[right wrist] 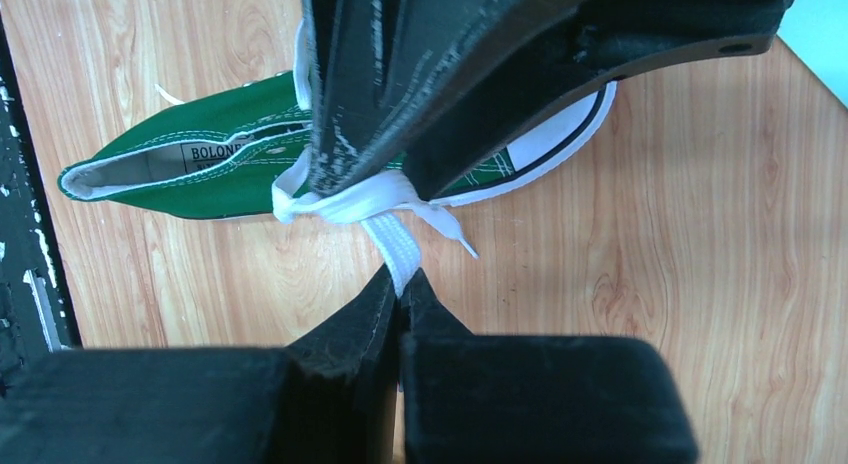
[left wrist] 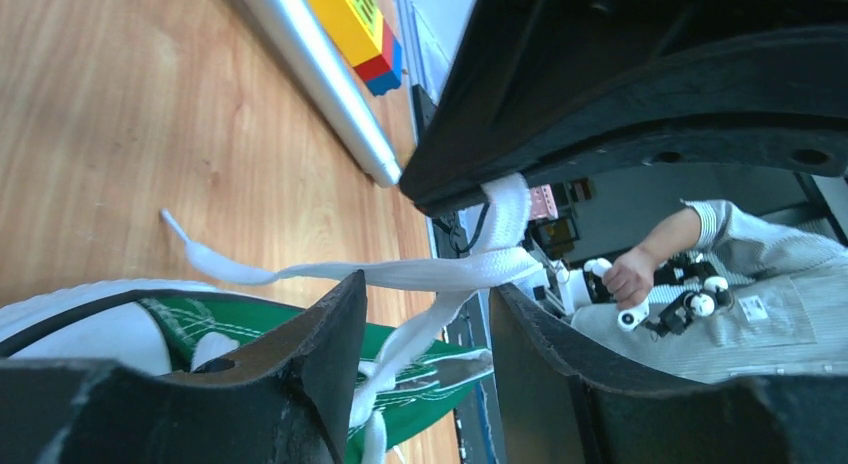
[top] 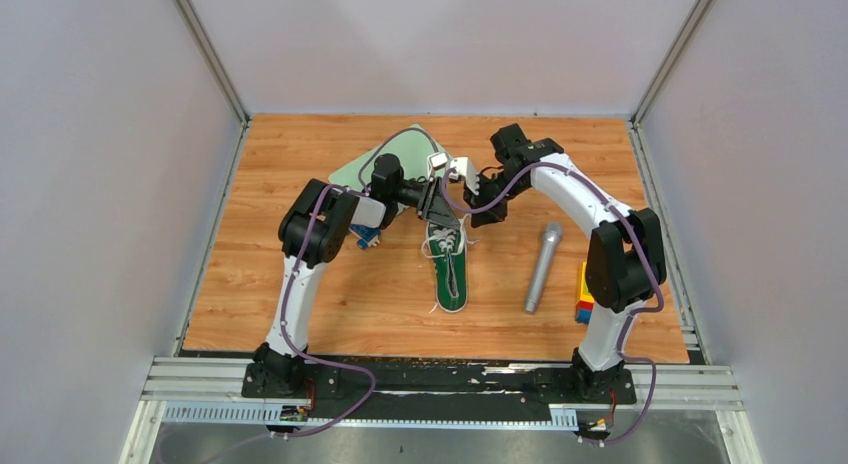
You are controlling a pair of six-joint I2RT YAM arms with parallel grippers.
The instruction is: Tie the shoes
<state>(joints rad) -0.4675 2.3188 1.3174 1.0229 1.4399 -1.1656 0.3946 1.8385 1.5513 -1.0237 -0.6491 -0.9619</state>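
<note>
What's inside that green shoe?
The shoe shows pale lining and a printed label at its heel opening; farther in, canvas and laces hide everything.

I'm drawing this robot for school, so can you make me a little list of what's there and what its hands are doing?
shoe: green sneaker on the wooden table, no bow yet
right gripper: shut on a white lace
left gripper: open, the lace passing between its jaws
nearby: grey microphone, toy blocks
</note>
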